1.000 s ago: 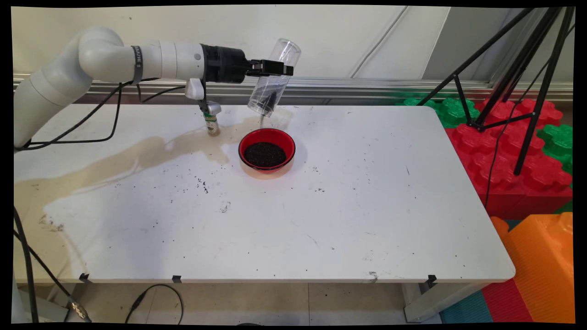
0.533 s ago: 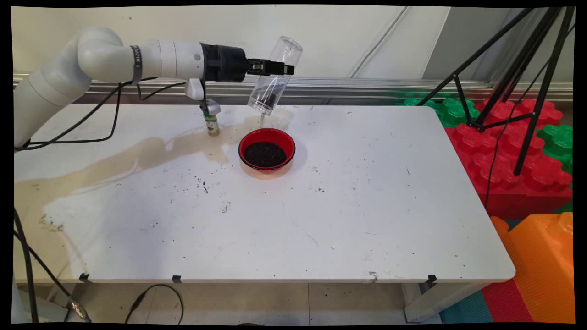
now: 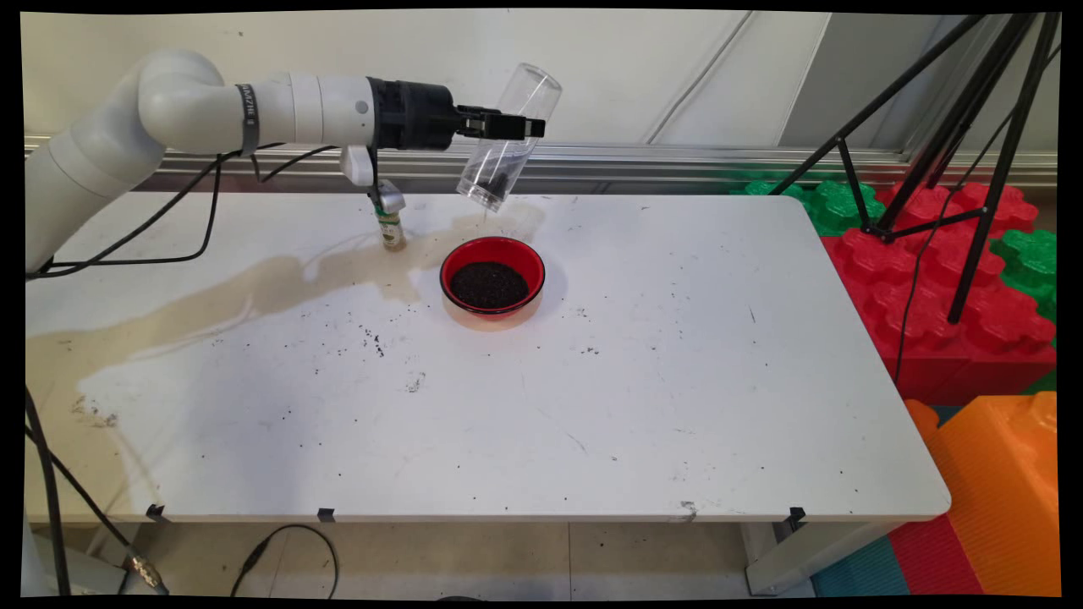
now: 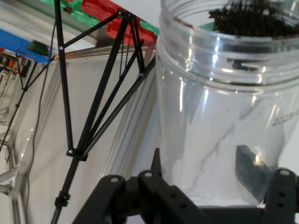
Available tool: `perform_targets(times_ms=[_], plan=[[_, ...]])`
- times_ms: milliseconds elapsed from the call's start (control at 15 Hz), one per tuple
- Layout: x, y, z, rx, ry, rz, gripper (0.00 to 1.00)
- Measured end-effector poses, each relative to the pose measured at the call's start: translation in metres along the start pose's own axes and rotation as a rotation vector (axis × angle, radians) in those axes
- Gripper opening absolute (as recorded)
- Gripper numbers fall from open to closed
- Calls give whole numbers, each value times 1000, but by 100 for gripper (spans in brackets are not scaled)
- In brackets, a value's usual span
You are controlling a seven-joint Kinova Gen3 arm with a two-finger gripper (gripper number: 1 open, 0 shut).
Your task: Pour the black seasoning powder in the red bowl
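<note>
Gripper: black two-finger gripper (image 3: 514, 127) sticks out sideways from the arm, well up off the table, clamped on a clear plastic jar (image 3: 509, 137), gripping it about midway along its body
Jar: tilted, open mouth pointing down and toward the arm side, closed end up past the fingers; a small clump of dark grains (image 3: 494, 179) sits near the mouth, rest of it looks pretty much see-through
Hand view: jar (image 4: 224, 107) fills the right side, threaded rim at the top with grains (image 4: 254, 21) bunched there; one finger pad (image 4: 250, 171) shows through the plastic, pressed against the far wall
Bowl: red bowl (image 3: 492, 277) sits on the table below the hand, just under and in front of the jar mouth, filled with the same dark stuff, not touching the jar
Small bottle: little spice bottle (image 3: 390, 222) stands upright below the wrist, back toward the arm from the bowl
Table: white table (image 3: 677, 406) has scattered dark specks and a long tan shadow of the arm running from under the hand off toward the arm's base
Off to the far side: black tripod (image 3: 939, 127) standing over big red and green foam blocks (image 3: 956, 296), well apart from the hand
</note>
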Motion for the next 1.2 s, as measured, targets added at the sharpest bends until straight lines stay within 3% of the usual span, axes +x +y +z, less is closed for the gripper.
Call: perform_targets(times_ms=[533,1200], plan=[[-1,-6,-5,22,-18,58,0],[2,-14,-13,46,-48,60,0]])
